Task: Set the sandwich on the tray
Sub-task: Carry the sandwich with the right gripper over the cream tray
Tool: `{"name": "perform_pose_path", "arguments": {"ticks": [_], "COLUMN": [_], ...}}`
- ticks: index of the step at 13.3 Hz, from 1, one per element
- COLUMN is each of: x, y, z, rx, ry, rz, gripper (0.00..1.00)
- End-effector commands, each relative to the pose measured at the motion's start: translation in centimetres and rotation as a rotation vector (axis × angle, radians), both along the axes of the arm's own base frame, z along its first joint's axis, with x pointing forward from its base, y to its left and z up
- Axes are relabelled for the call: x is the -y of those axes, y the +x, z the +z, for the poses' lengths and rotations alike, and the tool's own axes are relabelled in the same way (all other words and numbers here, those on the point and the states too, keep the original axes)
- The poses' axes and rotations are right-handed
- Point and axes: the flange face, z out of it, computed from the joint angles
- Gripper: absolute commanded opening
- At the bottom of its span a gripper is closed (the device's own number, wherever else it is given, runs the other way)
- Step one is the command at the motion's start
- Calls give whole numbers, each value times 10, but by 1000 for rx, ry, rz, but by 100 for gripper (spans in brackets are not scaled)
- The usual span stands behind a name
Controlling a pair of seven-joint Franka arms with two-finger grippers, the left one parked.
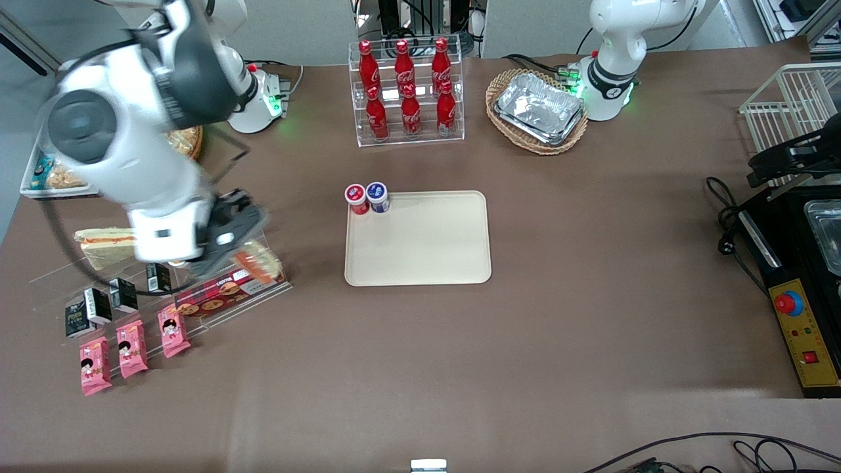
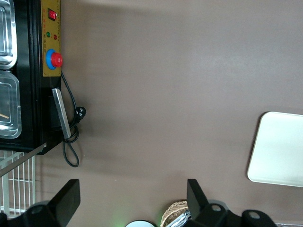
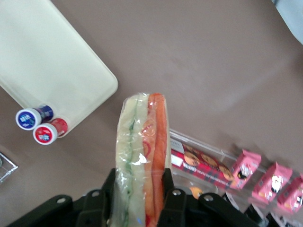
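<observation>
My gripper (image 3: pixel 140 201) clamps the sandwich (image 3: pixel 142 161) above the brown tabletop (image 1: pixel 591 328), well apart from the tray (image 1: pixel 427 249), toward the working arm's end.

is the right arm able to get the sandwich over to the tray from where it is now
Probably yes. The gripper is shut on the sandwich, held above the clear snack rack. Only bare table lies between it and the tray, where two small cups fill just one corner.
</observation>
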Motion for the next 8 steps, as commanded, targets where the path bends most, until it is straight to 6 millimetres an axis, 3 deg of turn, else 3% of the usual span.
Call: {"name": "perform_pose_path", "arguments": {"ticks": [1, 4, 8], "x": [-45, -96, -141], "y": [2, 4, -1], "z": [-17, -55, -106], "rx": [46, 68, 60], "ry": [1, 20, 31], "rz": [179, 412, 641], "gripper": [41, 41, 41]}}
